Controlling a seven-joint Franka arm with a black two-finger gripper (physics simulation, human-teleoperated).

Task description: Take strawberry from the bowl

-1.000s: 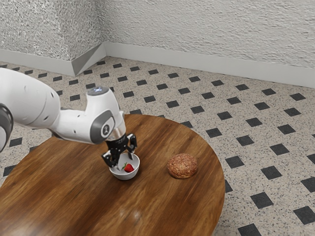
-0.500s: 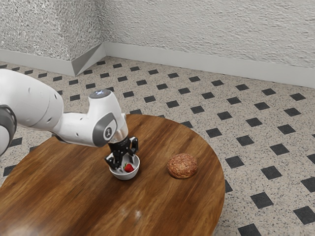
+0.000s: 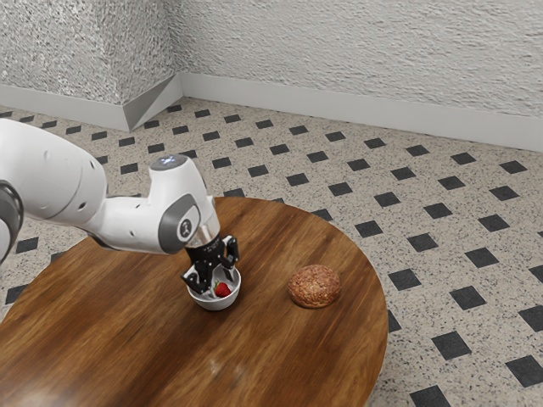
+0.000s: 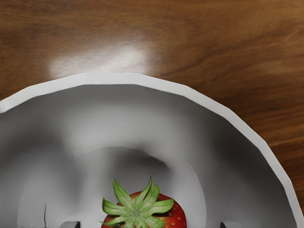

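my hand (image 3: 219,283) is spread, reaching into the bowl (image 3: 215,304)
closing too high on the strawberry (image 3: 222,290), i might pinch only leaves (image 4: 137,212) and drop it.

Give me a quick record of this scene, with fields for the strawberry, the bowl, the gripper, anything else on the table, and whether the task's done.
strawberry: red, green leaves, lying in the bowl
bowl: white, on the wooden table
gripper: open, reaching into the bowl, not gripping the strawberry
other item: round brown bun, apart from the bowl
task status: not done; strawberry not yet out
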